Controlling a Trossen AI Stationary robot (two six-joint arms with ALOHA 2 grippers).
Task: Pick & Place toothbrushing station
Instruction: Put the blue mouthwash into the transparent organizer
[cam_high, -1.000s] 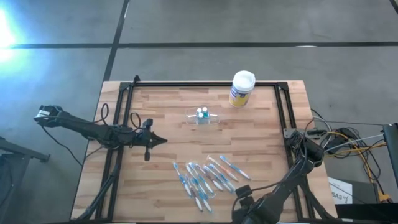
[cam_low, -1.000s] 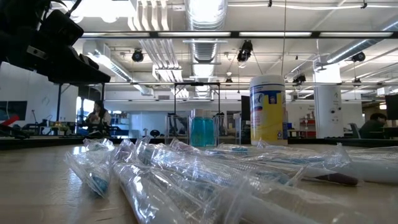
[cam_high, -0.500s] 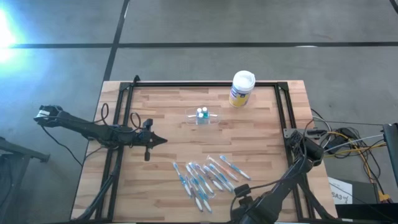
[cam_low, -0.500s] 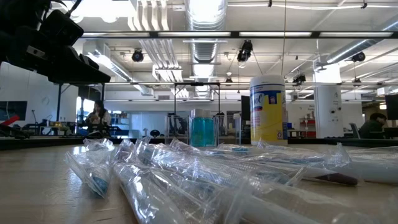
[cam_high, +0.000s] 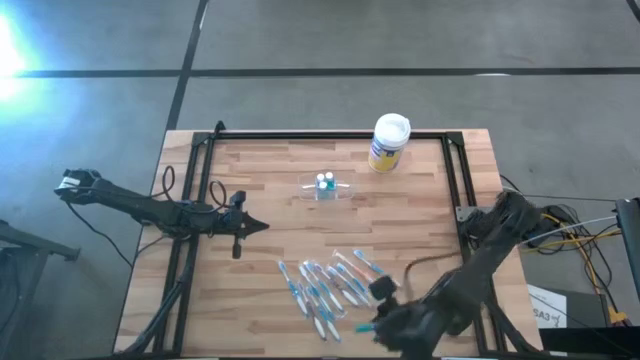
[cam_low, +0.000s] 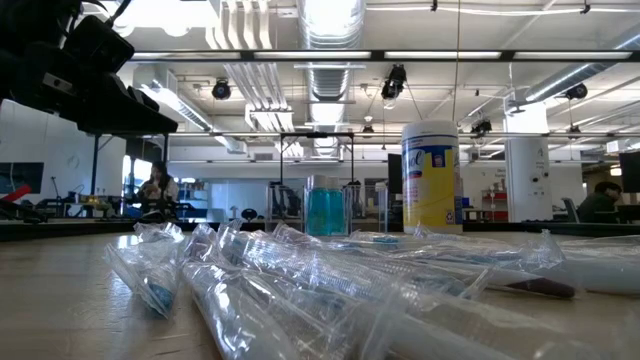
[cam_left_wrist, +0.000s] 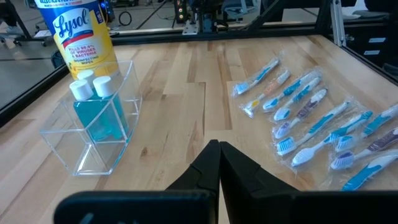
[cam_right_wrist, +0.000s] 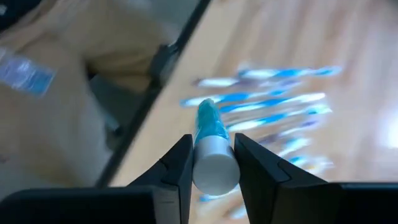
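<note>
A white-capped blue tube is gripped by the right end effector; held by its end only, slippage is risked.

One see-through cup mid-bench. Three white-capped blue tubes standing inside it. One more white-capped tube pinched in the right gripper. One yellow canister at one long edge. Roughly ten wrapped toothbrushes toward the opposite edge, exact count unclear.
</note>
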